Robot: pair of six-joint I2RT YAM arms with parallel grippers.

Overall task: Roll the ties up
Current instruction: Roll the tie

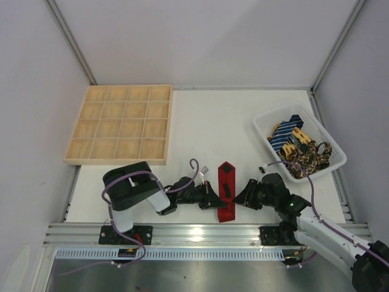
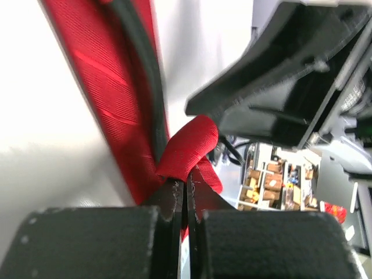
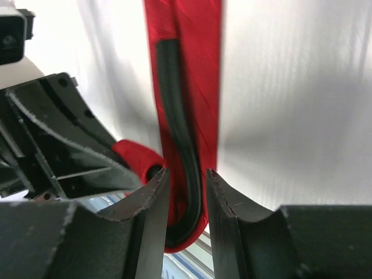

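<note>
Red tie (image 1: 226, 190) flat on table (image 1: 200, 121) between grippers. Left gripper (image 2: 185, 197) clenched on folded near end; right gripper (image 3: 185, 192) released, straddling. Fabric soft, limp, likely slippery: grip fold.

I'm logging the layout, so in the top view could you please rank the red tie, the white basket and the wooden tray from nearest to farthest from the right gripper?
1. Red tie: just to the left of the right gripper, at the table's near edge.
2. White basket: beyond it, on the right side, holding other ties.
3. Wooden tray: far left, past the tie.
</note>
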